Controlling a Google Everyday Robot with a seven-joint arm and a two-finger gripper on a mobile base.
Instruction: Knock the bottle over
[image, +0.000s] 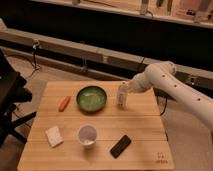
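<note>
The bottle (122, 95) stands upright near the far edge of the table (145, 125), its long axis vertical, and the hand (131, 88) sits just beside its upper part, on the side away from the green bowl (91, 98). Whether the two are already touching cannot be told, but the hand is closed. The white arm (167, 82) reaches in from beyond the table's edge, so the bottle lies straight ahead of the hand along the line of the forearm, with the bowl a little farther on the same line. A sideways push high on the bottle would likely tip it toward the bowl (the higher the contact, the more readily it topples instead of sliding). The bowl, near the bottle on its far side from the hand, looks empty. A white cup (87, 135) stands well apart from the hand, nearer the camera, and I cannot make out its contents. An orange item (64, 103) lies beyond the bowl from the hand. A black object (120, 146) and a white block (53, 136) lie at the near side, well clear of the bottle's likely fall.
</note>
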